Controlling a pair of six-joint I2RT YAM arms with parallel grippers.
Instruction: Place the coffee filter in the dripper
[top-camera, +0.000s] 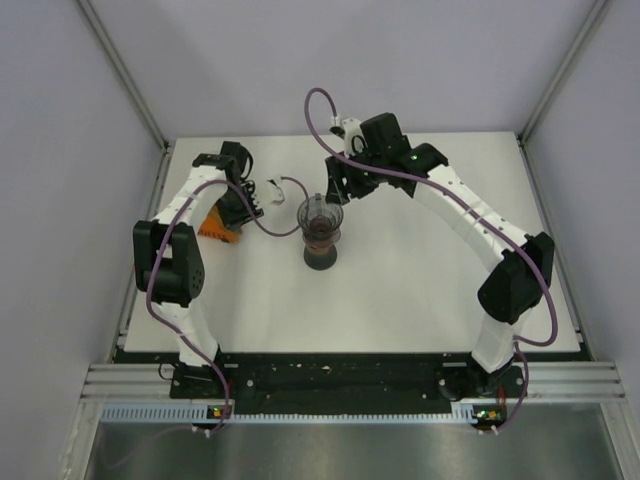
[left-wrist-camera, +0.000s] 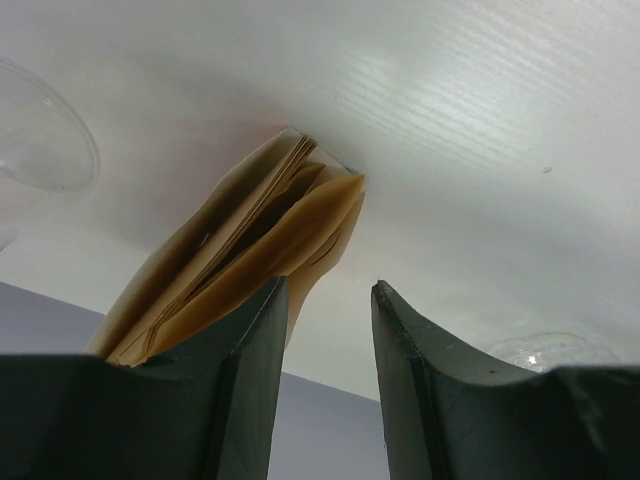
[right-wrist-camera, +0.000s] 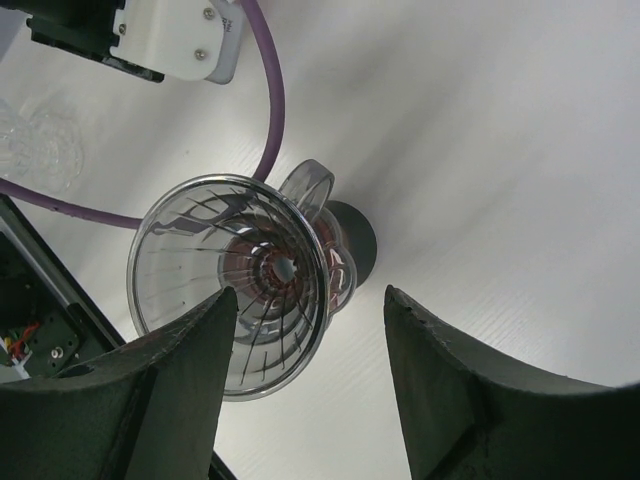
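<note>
A clear glass dripper (top-camera: 320, 218) stands on a dark base mid-table; the right wrist view looks into its ribbed cone (right-wrist-camera: 232, 285), which is empty. A stack of tan paper coffee filters (left-wrist-camera: 240, 255) lies at the table's left, seen as an orange-brown wedge in the top view (top-camera: 218, 226). My left gripper (left-wrist-camera: 328, 288) is partly open and empty, its left finger against the stack's edge. My right gripper (right-wrist-camera: 310, 300) is open and empty, hovering just behind the dripper.
A purple cable (top-camera: 282, 212) loops between the left arm and the dripper. The white table (top-camera: 420, 280) is walled by pale panels, with metal rails at the near edge (top-camera: 350, 380).
</note>
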